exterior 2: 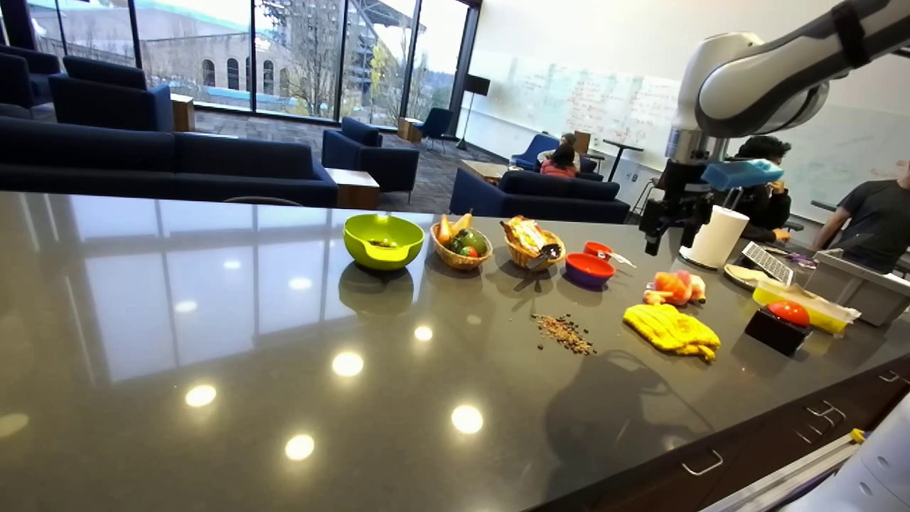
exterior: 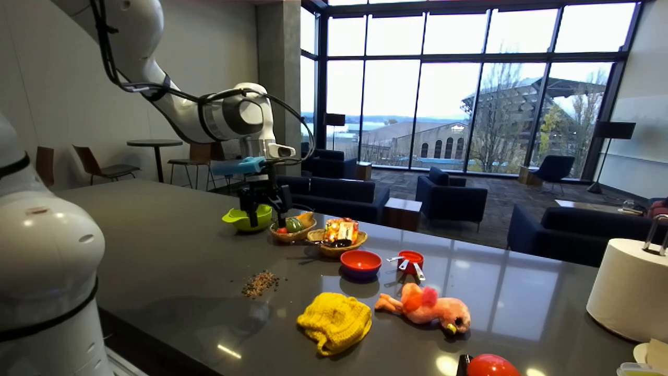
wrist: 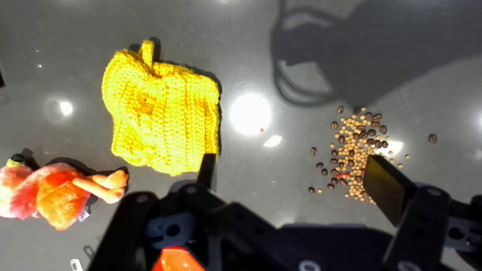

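My gripper (exterior: 269,218) is open and empty, held above the dark counter; it also shows in an exterior view (exterior 2: 670,240) and the wrist view (wrist: 292,165). In the wrist view, a yellow knitted piece (wrist: 165,113) lies beyond the left finger. A scattered pile of dark beans and pale round seeds (wrist: 356,150) lies below, partly hidden by the right finger. A pink plush flamingo (wrist: 56,192) lies at left. A red bowl with a purple outside (exterior: 361,265) shows in both exterior views; part of it shows behind the left finger in the wrist view (wrist: 177,260).
A green bowl (exterior 2: 384,242) with some bits inside, a basket of toy produce (exterior 2: 461,249) and a basket with packets (exterior 2: 534,249) stand along the far edge. Red measuring cups (exterior: 410,259) and a paper towel roll (exterior 2: 714,238) also stand there; a red-domed black box (exterior 2: 780,327) stands closer to the near edge.
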Controlling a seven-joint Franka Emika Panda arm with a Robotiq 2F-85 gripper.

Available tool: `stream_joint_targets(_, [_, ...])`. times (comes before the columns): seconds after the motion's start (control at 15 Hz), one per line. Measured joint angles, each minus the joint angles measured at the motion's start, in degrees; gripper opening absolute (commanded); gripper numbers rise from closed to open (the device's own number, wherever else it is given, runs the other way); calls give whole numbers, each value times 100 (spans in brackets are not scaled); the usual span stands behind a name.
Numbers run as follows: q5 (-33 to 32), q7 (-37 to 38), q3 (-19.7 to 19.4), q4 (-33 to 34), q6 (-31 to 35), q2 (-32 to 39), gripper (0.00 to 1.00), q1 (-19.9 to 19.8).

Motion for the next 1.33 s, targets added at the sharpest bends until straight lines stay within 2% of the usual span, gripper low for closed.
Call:
stream_joint_targets(0.27, [-3, -582, -357, 57, 545, 487, 100, -106])
stream_joint_targets(0.73, [-29, -1350, -829, 368, 1127, 1203, 100, -342])
stream_joint_targets(1.33, [-26, -1584, -1173, 598, 2084, 2138, 100, -583])
